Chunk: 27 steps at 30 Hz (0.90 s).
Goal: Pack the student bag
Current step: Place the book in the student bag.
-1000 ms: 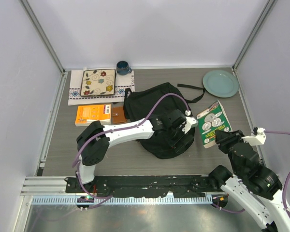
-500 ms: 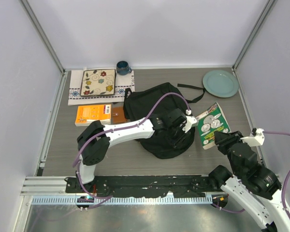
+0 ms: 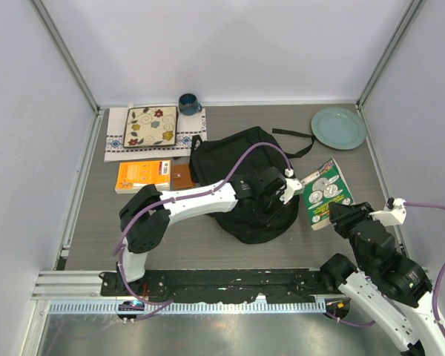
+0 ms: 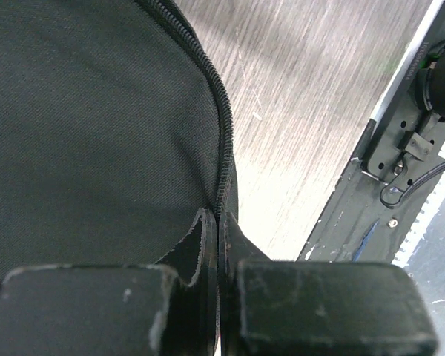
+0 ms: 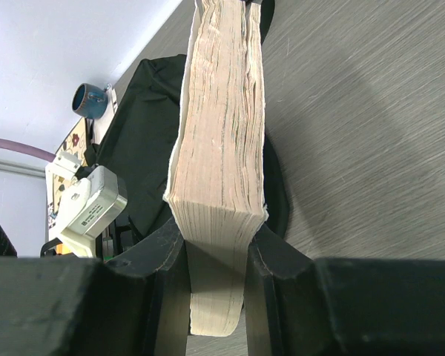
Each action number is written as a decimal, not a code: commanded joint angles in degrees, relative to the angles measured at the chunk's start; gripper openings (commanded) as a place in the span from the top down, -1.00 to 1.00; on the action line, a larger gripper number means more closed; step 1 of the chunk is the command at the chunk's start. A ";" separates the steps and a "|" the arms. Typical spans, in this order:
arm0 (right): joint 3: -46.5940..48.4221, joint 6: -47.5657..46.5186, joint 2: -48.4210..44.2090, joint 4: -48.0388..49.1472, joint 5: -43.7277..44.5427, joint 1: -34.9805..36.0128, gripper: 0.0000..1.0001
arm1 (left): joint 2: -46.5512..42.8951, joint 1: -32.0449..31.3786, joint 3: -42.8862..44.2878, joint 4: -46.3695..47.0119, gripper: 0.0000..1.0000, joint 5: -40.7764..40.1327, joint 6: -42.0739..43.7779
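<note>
Where left end effector (image 4: 219, 226) clamps, student bag (image 4: 89, 111)

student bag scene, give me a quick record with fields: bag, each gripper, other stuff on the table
bag: student bag, black, lying mid-table
left gripper: left gripper shut on the student bag's zipper edge
right gripper: right gripper shut on a thick green book, right of the bag
left of bag: orange book
far edge: floral plate on a cloth, blue mug, teal plate
</note>
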 commanded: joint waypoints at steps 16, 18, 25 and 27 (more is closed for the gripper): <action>7.27 3.26 -3.41 -2.72 3.33 -0.08 1.00 | -14.21 6.44 6.25 -1.46 1.00 -21.46 -7.28; 7.89 3.96 -3.68 -3.34 2.81 0.01 0.99 | -15.26 6.97 7.39 -1.37 1.00 -23.66 -8.33; 7.20 6.95 -2.72 -2.12 -3.95 0.18 0.99 | -19.74 7.32 6.34 4.07 1.00 -25.60 -10.53; 6.14 7.74 -2.10 -0.80 -8.34 0.18 0.99 | -21.23 7.32 5.29 6.36 1.00 -25.43 -10.44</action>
